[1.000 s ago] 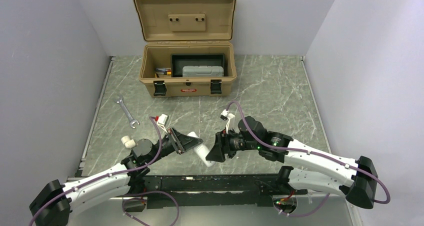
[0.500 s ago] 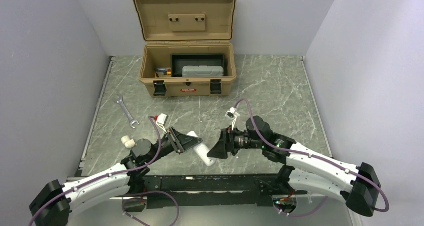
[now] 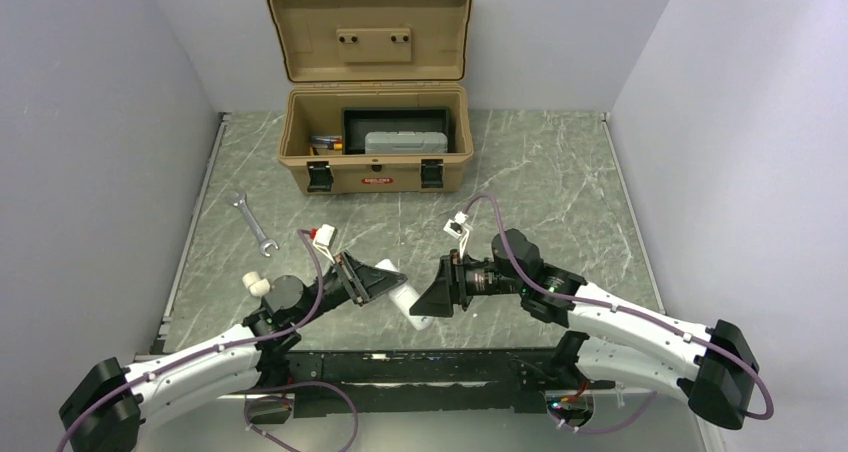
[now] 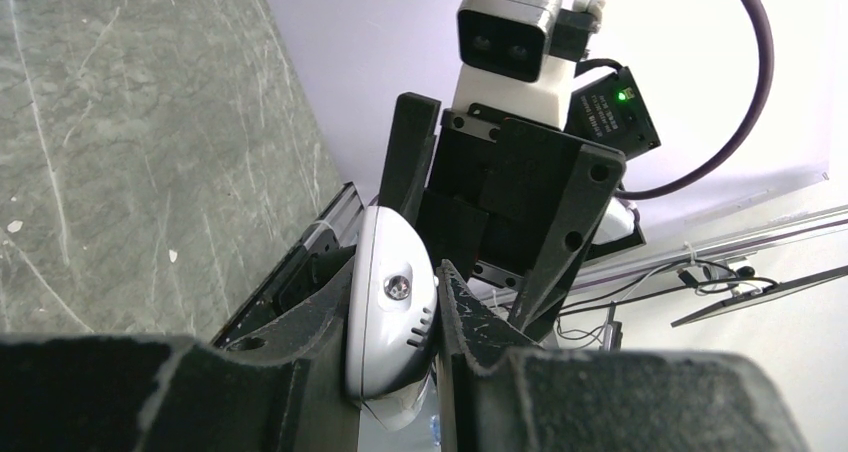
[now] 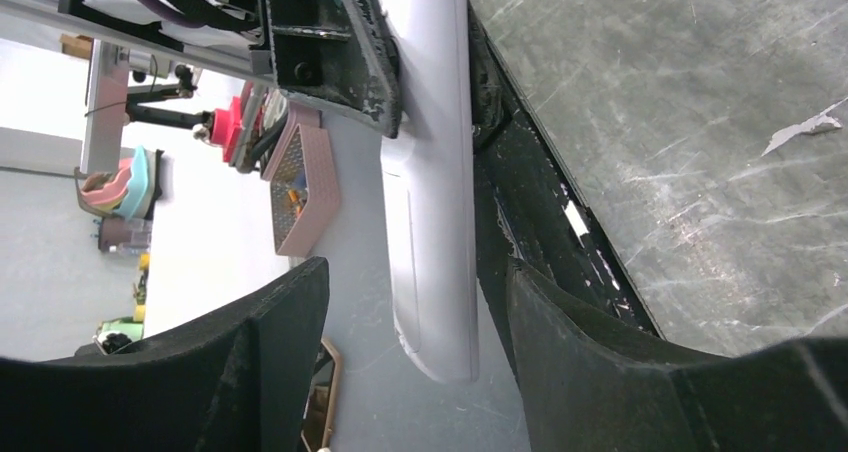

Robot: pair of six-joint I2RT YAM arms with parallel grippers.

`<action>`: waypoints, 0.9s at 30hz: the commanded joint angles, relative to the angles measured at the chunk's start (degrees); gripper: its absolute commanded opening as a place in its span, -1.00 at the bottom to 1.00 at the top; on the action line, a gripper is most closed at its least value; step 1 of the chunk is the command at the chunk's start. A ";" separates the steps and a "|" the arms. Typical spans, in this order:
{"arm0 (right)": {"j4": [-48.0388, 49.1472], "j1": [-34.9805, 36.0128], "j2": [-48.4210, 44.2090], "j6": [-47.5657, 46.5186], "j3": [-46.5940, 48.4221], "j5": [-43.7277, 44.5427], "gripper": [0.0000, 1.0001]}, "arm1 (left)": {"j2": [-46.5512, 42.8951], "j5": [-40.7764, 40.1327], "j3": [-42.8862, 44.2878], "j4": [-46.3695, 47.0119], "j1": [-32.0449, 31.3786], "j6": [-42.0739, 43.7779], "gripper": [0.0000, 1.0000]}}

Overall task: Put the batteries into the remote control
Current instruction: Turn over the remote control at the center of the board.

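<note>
White remote control [image 3: 411, 308] clamped in the left claw [image 3: 390, 277], with the right claw [image 3: 428, 298] spread wide at its free end.
Silver wrench [image 3: 252, 224] lies flat on the grey marbled table [image 3: 540, 182] toward 10 o'clock, well apart from both arms. Tan toolbox [image 3: 375, 177] stands at 12 o'clock with its lid thrown back. Near 6 o'clock, just left of centre, the left claw is closed tight on the remote's broad faces, the free end aimed toward 4 o'clock. Just beside it, the right claw faces 9 o'clock. Its own camera shows the remote's rounded tip between the two wide-apart fingers [image 5: 570, 337], with a gap on each side. It grips nothing.
</note>
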 commanded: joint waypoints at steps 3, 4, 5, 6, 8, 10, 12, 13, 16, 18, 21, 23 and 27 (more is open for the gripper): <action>4.56 -0.13 1.03 0.95 0.42 -1.60 0.26 | 0.32 1.58 4.62 3.59 -0.02 1.81 -1.00; 4.62 -0.13 1.38 1.01 0.51 -1.67 0.23 | 0.45 1.70 4.79 3.71 0.02 1.84 -1.00; 4.83 -0.13 1.53 1.06 0.46 -1.82 0.21 | 0.58 1.73 4.87 3.87 -0.04 1.79 -1.00; 4.90 -0.10 1.80 1.06 0.61 -1.99 0.18 | 0.70 1.73 4.88 4.12 -0.05 1.70 -1.00; 4.63 -0.12 2.29 0.88 1.16 -2.41 0.14 | 0.78 1.66 4.90 4.38 -0.02 1.60 -1.00; 4.52 -0.07 2.74 0.70 1.68 -2.78 0.09 | 0.83 1.56 4.99 4.23 -0.01 1.76 -1.00; 4.98 -0.14 2.86 0.85 1.65 -3.07 0.05 | 0.99 1.55 5.28 4.07 0.00 2.00 -1.00; 5.32 -0.17 2.86 1.07 1.55 -3.08 0.04 | 1.14 1.62 5.53 3.89 0.02 2.12 -1.00; 5.86 -0.15 2.65 1.33 1.18 -3.04 -0.03 | 1.52 1.74 6.03 3.68 -0.03 2.53 -1.00; 5.71 -0.10 2.59 1.15 1.19 -2.99 -0.07 | 1.61 1.42 6.06 3.82 -0.02 2.71 -1.00; 5.72 -0.14 2.49 0.35 1.42 -2.99 -0.18 | 1.37 0.74 6.20 3.26 0.02 3.07 -1.00; 5.98 -0.15 2.54 -0.05 1.61 -3.12 -0.28 | 0.98 0.72 6.57 2.13 -0.02 3.54 -1.00; 7.87 -0.15 3.31 0.02 1.52 -3.81 -0.67 | 0.47 0.92 7.50 -0.49 0.01 4.44 -1.00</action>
